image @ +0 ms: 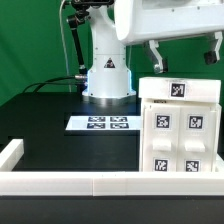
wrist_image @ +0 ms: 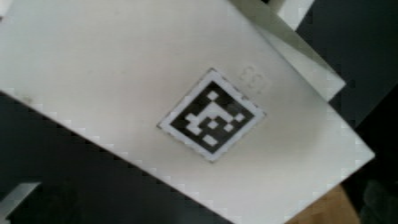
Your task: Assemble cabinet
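The white cabinet box stands at the exterior view's right, with several square tags on its near face. A flatter white tagged part lies on top of it. My gripper hangs just above that top part, fingers spread wide with only green background between them, touching nothing. The wrist view is filled by a tilted white panel with one black-and-white tag. My fingers do not show there.
The marker board lies on the black table in front of the robot base. A low white border rail runs along the near edge and up the left side.
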{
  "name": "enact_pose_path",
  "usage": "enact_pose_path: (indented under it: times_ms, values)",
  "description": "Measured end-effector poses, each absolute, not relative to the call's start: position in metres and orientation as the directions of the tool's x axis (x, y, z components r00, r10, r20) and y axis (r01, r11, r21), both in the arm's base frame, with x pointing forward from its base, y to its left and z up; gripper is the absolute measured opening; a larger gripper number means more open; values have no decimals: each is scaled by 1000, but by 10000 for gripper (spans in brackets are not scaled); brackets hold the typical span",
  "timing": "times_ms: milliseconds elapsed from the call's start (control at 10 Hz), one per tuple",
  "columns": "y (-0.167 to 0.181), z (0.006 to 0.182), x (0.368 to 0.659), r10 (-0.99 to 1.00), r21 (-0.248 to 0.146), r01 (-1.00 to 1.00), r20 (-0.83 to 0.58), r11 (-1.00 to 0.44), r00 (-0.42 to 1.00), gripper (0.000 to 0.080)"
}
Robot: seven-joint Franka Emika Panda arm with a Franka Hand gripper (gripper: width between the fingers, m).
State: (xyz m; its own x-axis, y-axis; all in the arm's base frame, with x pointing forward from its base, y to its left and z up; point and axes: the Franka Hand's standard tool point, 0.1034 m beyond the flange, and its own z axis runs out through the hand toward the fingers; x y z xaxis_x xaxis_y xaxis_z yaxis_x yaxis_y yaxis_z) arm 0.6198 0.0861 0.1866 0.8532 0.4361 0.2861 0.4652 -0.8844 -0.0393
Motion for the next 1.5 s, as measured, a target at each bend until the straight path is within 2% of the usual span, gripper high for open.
enact_pose_path:
  times_ms: [300,600,800,1100,1200,1300,1500]
  values:
    - [91,180,617,702,73,709,242,-702,670,797]
    - [87,172,615,827,119,824,199,-554,526,797]
    - [85,165,614,858,126,853,178,-506,482,797]
    - [84,158,612,851,116,848,174,-518,496,797]
    - [84,158,612,850,116,847,174,-519,497,708]
    - [83,158,612,850,116,846,174,-520,498,553]
    - [83,158,612,833,111,831,178,-546,524,557]
